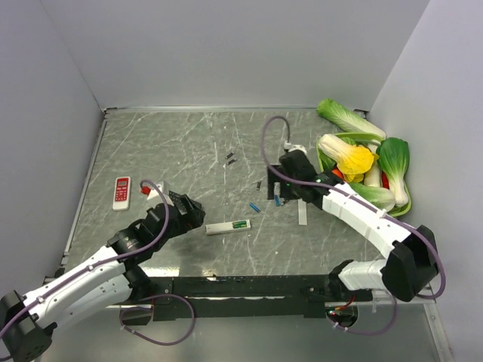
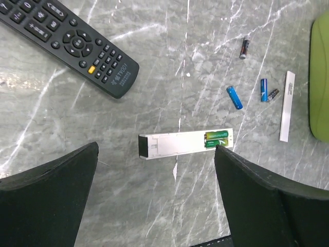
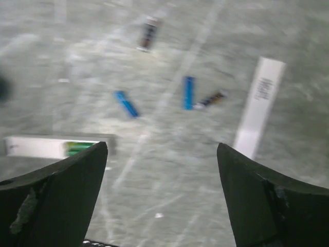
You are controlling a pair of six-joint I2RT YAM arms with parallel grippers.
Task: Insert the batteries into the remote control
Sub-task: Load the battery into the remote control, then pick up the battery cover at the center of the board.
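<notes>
Two grippers, both with jaws wide apart, nothing between the fingers.

Left gripper point(image 2: 155, 154) hangs low over the white remote point(image 2: 180, 143). In the left wrist view the remote lies flat across the gap between the two black fingers point(image 2: 56, 190). One fingertip overlaps the end that holds the green cells point(image 2: 217, 139); can't tell whether it touches. The two green cells sit side by side in the open bay at that end. In the top view the left gripper point(image 1: 198, 213) is just beside the opposite end.

Right gripper point(image 3: 162, 146) hovers above the loose cells, and its view is blurred. Nearest the remote is the first blue cell point(image 3: 126, 103), lying at an angle. Next is the second blue cell point(image 3: 188, 92), with the short black cell point(image 3: 211, 99) just beside it; their ends seem to meet. The far black cell point(image 3: 148, 32) lies apart, further up the table point(image 1: 189, 143). A white strip point(image 3: 259, 105) with print on it lies flat just past the blue/black pair.

Further out, a black remote point(image 2: 72, 38) lies buttons up, well apart from the white one. A red-and-white remote point(image 1: 121, 192) sits near the left wall. A green tray point(image 1: 404, 209) of vegetables point(image 1: 347, 154) is at the right edge.
</notes>
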